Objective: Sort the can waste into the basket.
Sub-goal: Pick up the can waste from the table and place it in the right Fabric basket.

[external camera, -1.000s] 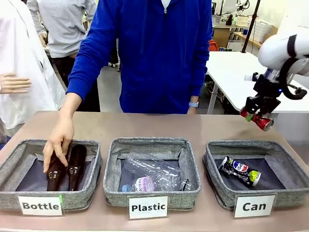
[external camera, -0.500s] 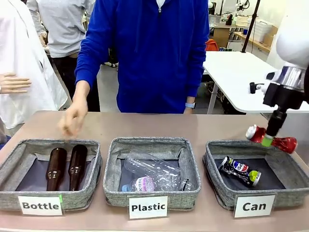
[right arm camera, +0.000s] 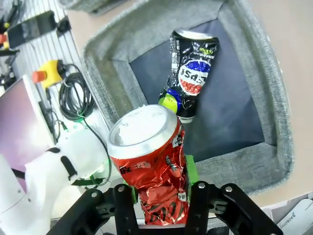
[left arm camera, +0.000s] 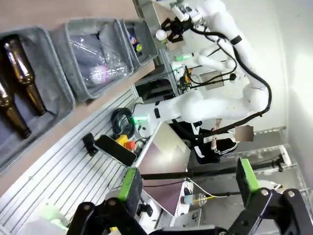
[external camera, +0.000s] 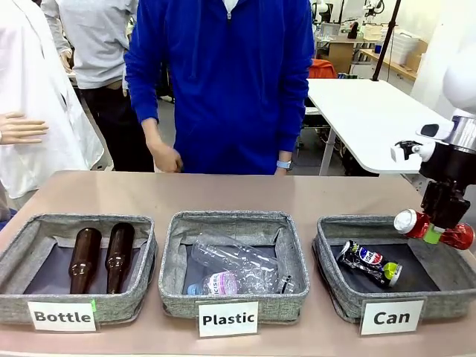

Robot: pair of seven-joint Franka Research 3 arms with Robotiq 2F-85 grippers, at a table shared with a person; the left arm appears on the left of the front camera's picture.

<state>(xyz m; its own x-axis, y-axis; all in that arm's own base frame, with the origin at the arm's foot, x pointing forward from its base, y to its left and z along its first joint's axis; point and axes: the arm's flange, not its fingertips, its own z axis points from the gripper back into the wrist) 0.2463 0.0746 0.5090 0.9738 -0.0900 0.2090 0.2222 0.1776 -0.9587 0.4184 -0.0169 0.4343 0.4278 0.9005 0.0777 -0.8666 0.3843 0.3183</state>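
The right end effector is hanging over the back right corner of the grey fabric basket labelled "Can", which is sitting at the right end of the brown worktop, close to its front edge. Its green-padded fingers are pinching a crushed shiny red can around its crumpled middle, and the can is lying roughly level above the basket's rim, silver top pointing toward the middle of the worktop. In the right wrist view the red can is rising between the closed fingers, with the basket's dark lining below it. Down in that basket a crushed dark blue-black Pepsi can is lying flat on the lining, its green end toward the front right.

The left end effector is showing in its own wrist view with the jaws spread wide and nothing between them, off the worktop.

The middle basket labelled "Plastic" is holding clear plastic bottles, and the left one labelled "Bottle" is holding two brown glass bottles side by side. At the far edge a person in a blue top is standing, one hand hanging loosely curled above the worktop.
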